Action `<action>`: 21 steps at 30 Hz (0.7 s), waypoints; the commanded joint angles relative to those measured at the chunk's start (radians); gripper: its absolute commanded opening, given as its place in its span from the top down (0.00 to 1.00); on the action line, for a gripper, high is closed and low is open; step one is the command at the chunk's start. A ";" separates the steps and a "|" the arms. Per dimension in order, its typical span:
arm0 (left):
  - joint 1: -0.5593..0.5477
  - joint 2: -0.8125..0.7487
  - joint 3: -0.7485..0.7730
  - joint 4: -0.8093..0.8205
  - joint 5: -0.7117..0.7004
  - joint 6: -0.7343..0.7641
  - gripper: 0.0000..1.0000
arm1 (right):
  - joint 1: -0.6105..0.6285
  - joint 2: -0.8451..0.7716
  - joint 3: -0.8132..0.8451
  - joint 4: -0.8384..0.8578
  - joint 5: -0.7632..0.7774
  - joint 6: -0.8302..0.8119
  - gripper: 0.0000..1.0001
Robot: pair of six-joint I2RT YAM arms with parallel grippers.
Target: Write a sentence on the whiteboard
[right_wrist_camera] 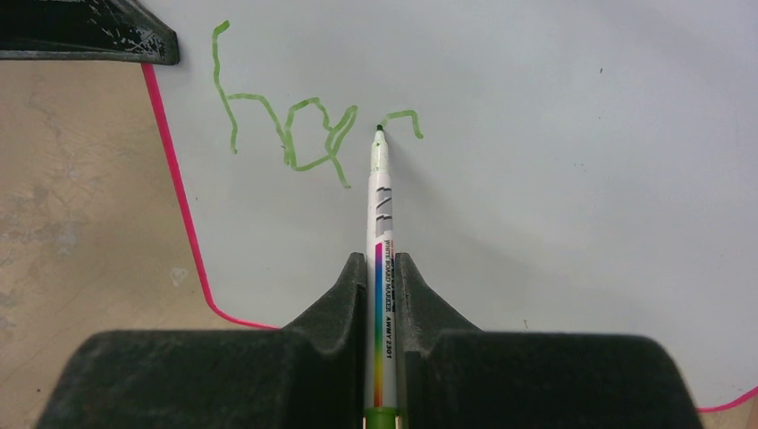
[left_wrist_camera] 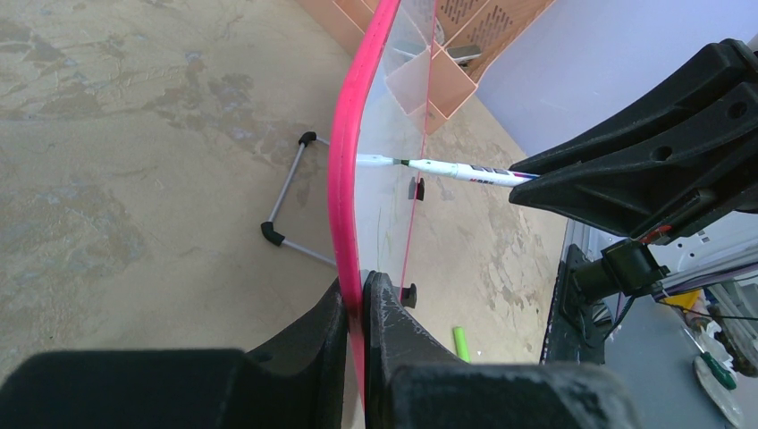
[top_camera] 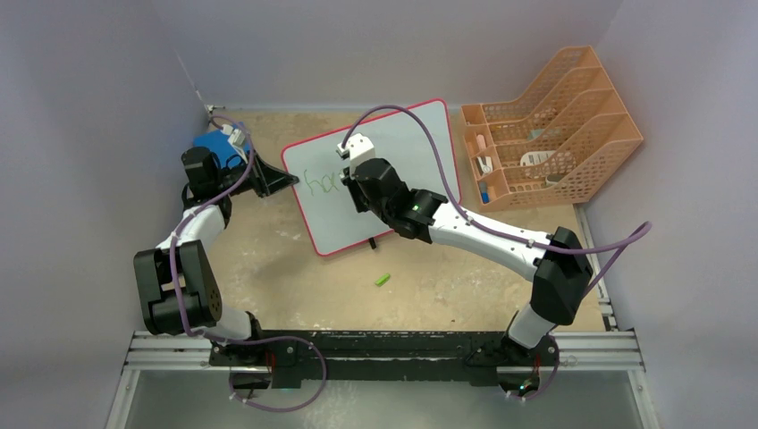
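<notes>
The whiteboard (top_camera: 413, 147), a glossy white rectangle with a thin red rim and rounded corners, stands propped at the middle of the mottled beige counter (top_camera: 268, 259), on a bent wire stand (left_wrist_camera: 287, 186) with black tips. The left pincer (left_wrist_camera: 357, 290) is clamped tight on the board's left rim. The right pincer (right_wrist_camera: 382, 264) is closed around a slim white marker (right_wrist_camera: 383, 214), whose tip touches the board at the right end of the sentence (right_wrist_camera: 286, 134), so far a few thin green cursive letters near the left rim. At far right, an orange lattice plastic file rack (top_camera: 554, 125) holds small items too unclear to name. A short green cylinder (top_camera: 383, 280) lies near the board
</notes>
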 commanded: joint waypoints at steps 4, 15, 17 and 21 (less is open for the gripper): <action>-0.019 -0.015 0.020 -0.011 -0.001 0.046 1.00 | 0.003 -0.008 -0.007 -0.022 -0.016 -0.006 1.00; -0.019 -0.015 0.020 -0.010 -0.001 0.044 1.00 | 0.009 -0.011 -0.018 -0.048 -0.023 0.002 1.00; -0.019 -0.014 0.020 -0.010 -0.002 0.044 1.00 | 0.009 -0.013 -0.020 -0.050 -0.024 0.004 1.00; -0.019 -0.014 0.020 -0.008 -0.001 0.044 1.00 | 0.010 -0.015 -0.025 -0.058 -0.029 0.005 1.00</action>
